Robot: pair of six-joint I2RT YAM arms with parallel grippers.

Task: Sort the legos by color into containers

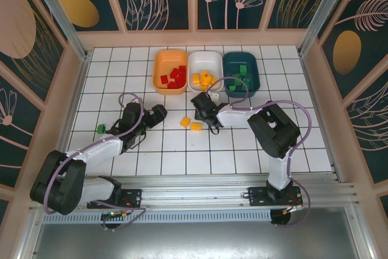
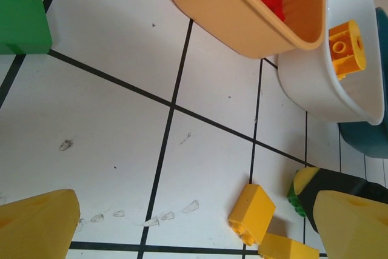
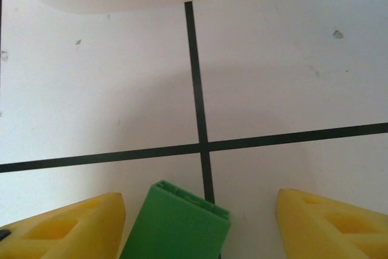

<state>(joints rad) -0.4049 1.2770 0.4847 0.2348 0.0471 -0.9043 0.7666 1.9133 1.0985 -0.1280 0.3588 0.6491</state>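
Sorting legos, we see on the tiled table (image 1: 291, 137) an orange bin (image 1: 163, 62), white bin (image 1: 215, 62) and teal bin (image 1: 230, 60) lining the far edge, each part-filled. The right gripper (image 3: 200, 216) has its jaws apart around a green brick (image 3: 176, 225) just before the white bin, and the left gripper (image 2: 194, 222) gapes empty. Light, rigid, slick plastic, we judge: pinch its flat sides. No lettering is readable.

Orange bin (image 1: 159, 65), red legos (image 1: 174, 76); white bin (image 1: 205, 59), yellow legos (image 1: 205, 79); teal bin (image 1: 233, 62), green legos (image 1: 242, 69) (table (image 1: 242, 150) white, black-gridded).
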